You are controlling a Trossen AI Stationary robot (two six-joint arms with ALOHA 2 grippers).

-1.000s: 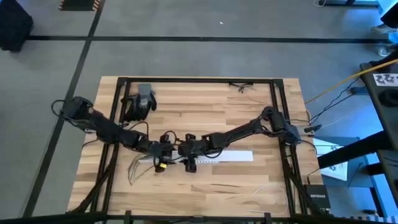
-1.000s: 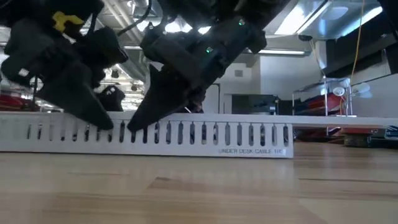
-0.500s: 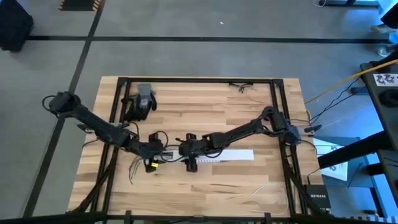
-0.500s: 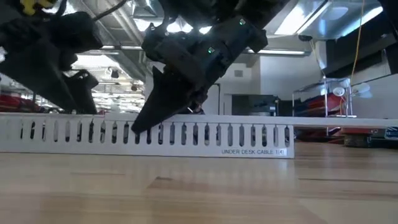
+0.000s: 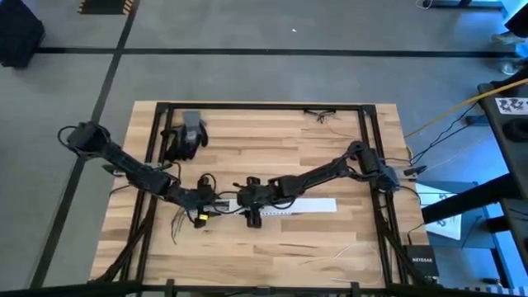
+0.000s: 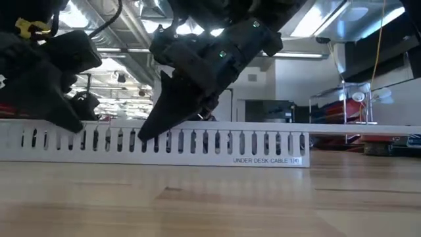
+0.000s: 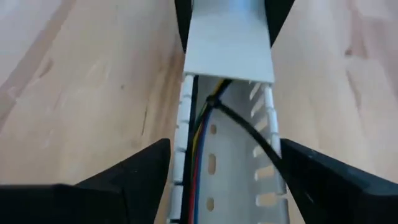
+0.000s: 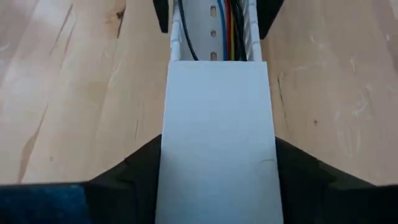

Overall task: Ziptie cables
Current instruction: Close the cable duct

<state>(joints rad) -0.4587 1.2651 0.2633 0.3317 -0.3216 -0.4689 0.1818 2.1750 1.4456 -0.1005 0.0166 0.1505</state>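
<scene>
One bundle of cables lying along one white slotted tray, 9-to-3 axis; left gripper and right gripper spread, straddling it

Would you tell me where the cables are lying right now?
The cables lie inside the white slotted cable tray at the table's middle, running lengthwise under its partly fitted cover, between the left gripper and right gripper.

Two dark jointed arms, black looping cables along the links, left tool with a yellow tag, right tool with green lights, pointed black fingers
</scene>
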